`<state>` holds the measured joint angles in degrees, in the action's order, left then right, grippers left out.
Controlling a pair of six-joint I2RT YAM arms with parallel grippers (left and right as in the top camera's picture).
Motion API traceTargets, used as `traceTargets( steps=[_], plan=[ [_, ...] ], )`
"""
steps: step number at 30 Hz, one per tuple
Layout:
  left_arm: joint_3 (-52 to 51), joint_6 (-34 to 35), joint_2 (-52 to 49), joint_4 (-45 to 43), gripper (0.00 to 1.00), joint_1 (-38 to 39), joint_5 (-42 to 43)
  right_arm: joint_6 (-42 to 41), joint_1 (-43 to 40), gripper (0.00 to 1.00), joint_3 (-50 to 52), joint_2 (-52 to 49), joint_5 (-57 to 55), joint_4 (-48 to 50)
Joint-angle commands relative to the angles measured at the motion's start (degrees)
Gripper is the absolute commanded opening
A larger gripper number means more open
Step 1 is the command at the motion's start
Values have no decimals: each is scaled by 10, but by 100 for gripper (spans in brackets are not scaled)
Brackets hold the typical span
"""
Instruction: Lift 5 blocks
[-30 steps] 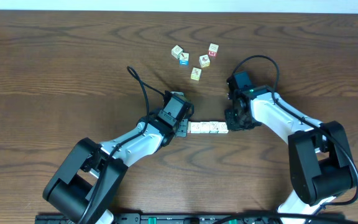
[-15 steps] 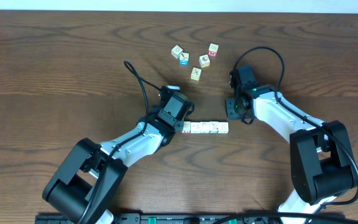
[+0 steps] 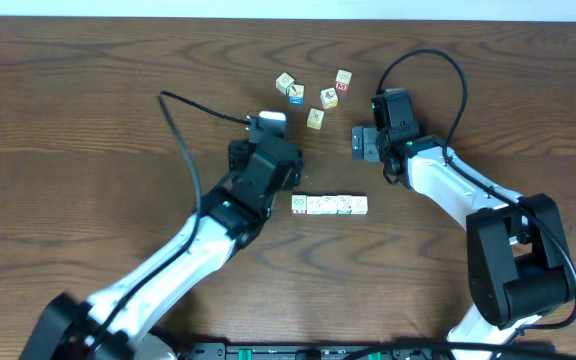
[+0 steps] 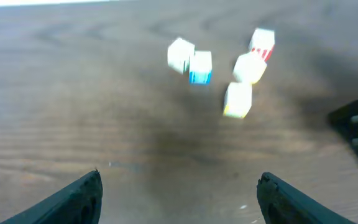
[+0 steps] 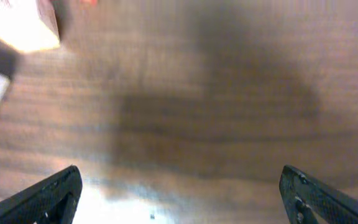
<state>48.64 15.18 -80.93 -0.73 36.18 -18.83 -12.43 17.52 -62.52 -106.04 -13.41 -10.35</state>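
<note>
Left gripper (image 4: pixel 179 180) and right gripper (image 5: pixel 179 171): jaws spread wide, nothing between them. Both hover over bare table (image 3: pixel 88 100), clear of the blocks (image 3: pixel 330 205), which lie on the wood in a straight end-to-end row, nearer the robot than either gripper. The tight row presumably lets the two arms press inward on its ends and raise all five as one bar. Loose cubes (image 3: pixel 315 119) sit beyond the grippers, well apart from the row.

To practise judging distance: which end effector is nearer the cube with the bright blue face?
Left. The left end effector faces the blue-faced cube from close by; the right end effector sits farther off to its right.
</note>
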Motion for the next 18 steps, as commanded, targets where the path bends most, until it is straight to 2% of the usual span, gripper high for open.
traceTargets(
  steps=[1, 3, 8, 13, 18],
  plan=[
    [12, -25, 45, -2, 80, 1, -14, 1, -11, 99, -6, -7, -18, 23],
    [12, -58, 66, -1, 81, 1, -11, 1, -13, 99, -6, -7, -18, 41],
    [12, -168, 102, 2, 80, 1, 59, 1, -19, 99, -6, -7, -41, 70],
    [12, -182, 116, -2, 82, -2, 62, 2, -21, 99, -6, -7, -52, 56],
    [12, -182, 118, -5, 82, -6, 62, 5, -21, 99, -6, -7, -52, -1]
  ],
)
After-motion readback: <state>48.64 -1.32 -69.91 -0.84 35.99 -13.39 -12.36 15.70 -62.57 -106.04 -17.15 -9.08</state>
